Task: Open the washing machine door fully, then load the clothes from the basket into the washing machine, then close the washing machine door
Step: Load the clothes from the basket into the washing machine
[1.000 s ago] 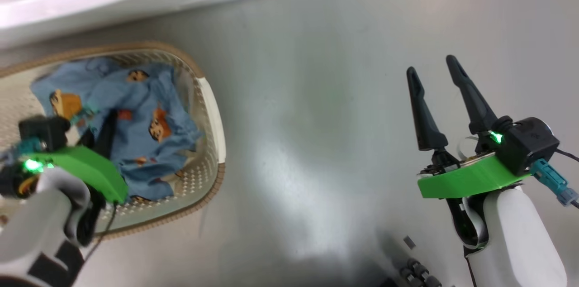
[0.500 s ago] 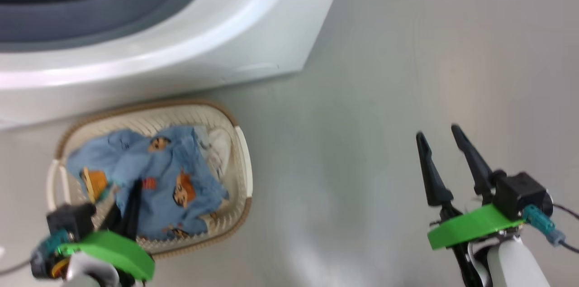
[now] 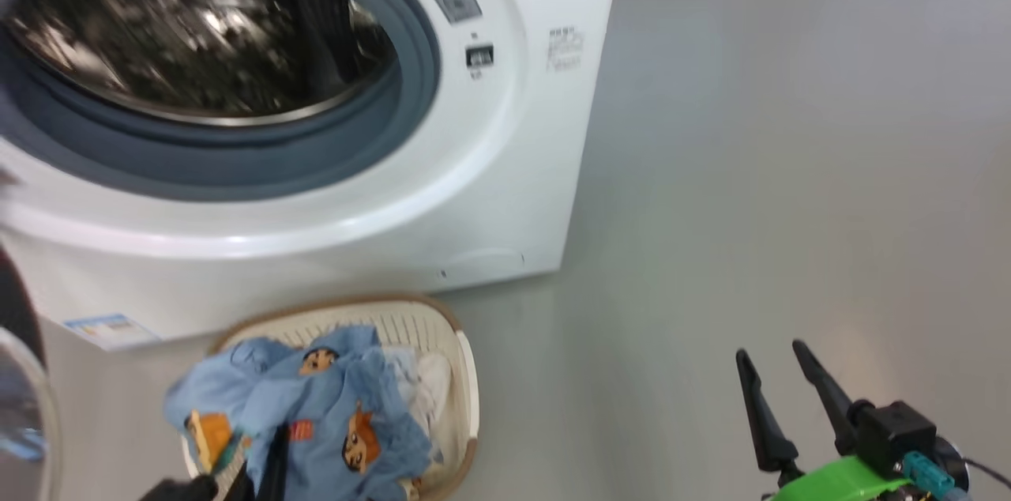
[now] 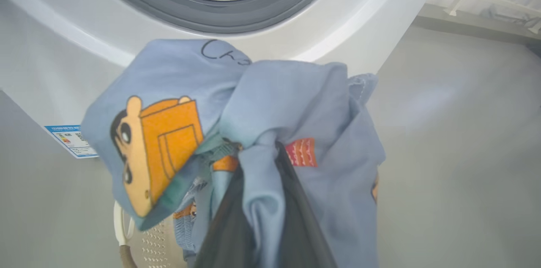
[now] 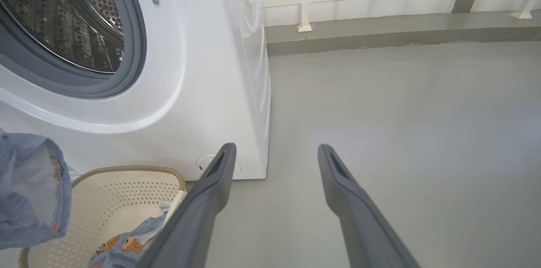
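Clothes (image 4: 291,99): light blue cartoon-print bundle, lifted just above the basket (image 5: 127,192), hanging in front of the washing machine (image 3: 505,169) and below its drum (image 3: 197,35) mouth.
Left gripper (image 4: 260,162): fingers closed on a bunched fold near the middle of the bundle. Cloth drapes down on both sides of them.
Right gripper (image 5: 275,149): fingers spread apart with nothing between them, over bare floor (image 3: 750,169) to the right of the machine.
Handling (judgement): soft, light and limp, with no breakage risk. It will likely sag and swing when carried. A pinch through a thick fold should hold, while a single thin layer could slip out.
Loose tails (judgement): hanging ends may snag on the gasket (image 3: 237,161) or trail outside the opening.
Remaining in basket: some blue print cloth and white cloth lie inside. Cannot tell whether they are joined to the lifted bundle.
Washing machine door (image 3: 20,414): open and swung left. Its glass shows at the far left edge of the head view, near the left arm's side.
In the way: the lower gasket and white front lip lie between bundle and drum, so the load must rise over them.
Nearby: blue label (image 3: 103,327) and round flap (image 3: 482,260), low on the front.
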Robot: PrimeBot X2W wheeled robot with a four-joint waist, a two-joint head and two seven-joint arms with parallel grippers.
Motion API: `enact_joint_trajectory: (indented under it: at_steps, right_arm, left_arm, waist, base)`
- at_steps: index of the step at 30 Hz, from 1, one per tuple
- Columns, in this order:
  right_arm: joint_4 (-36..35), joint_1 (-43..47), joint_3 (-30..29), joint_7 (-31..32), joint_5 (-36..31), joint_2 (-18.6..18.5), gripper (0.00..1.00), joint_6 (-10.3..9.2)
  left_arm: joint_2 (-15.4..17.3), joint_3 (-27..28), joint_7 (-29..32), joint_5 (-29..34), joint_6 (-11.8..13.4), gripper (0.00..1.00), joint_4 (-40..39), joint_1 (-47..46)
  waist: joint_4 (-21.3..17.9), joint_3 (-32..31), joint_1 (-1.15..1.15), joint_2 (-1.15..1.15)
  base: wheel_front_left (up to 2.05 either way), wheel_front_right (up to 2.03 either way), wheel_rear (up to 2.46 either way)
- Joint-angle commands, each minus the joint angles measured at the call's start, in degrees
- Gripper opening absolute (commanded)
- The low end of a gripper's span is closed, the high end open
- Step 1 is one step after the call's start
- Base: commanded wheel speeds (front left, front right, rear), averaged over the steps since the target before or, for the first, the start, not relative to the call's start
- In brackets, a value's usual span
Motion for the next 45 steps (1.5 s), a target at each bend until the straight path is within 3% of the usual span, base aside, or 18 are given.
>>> enact_joint_trajectory:
  at_steps: [1,6,20,45]
  right_arm:
    - [-0.83,0.87,1.14,-0.27,-0.60,-0.22,1.00,0.09]
    - [-0.50,2.56,1.09,-0.27,-1.01,-0.22,1.00,0.09]
    - [-0.21,3.37,0.26,-0.27,-1.61,-0.60,1.00,0.09]
    - [-0.11,3.65,-0.78,-0.27,-1.89,-0.53,1.00,0.09]
  left_arm:
    - [0.13,2.97,-0.38,1.15,0.78,0.00,-2.12,0.86]
    - [-1.67,5.98,-0.38,3.62,1.51,0.00,-5.68,4.49]
    - [-4.45,10.06,-0.38,8.35,0.47,0.00,-12.86,9.00]
    - [-6.23,12.45,-0.38,11.29,-1.19,0.00,-16.59,11.00]
  waist:
    - [2.20,-8.76,0.00,0.00]
    - [2.66,-11.78,0.00,0.00]
    - [3.21,-14.35,0.00,0.00]
    - [3.46,-15.44,0.00,0.00]
  base:
    - [0.00,0.00,0.00]
    - [0.00,0.00,0.00]
    - [0.00,0.00,0.00]
    - [0.00,0.00,0.00]
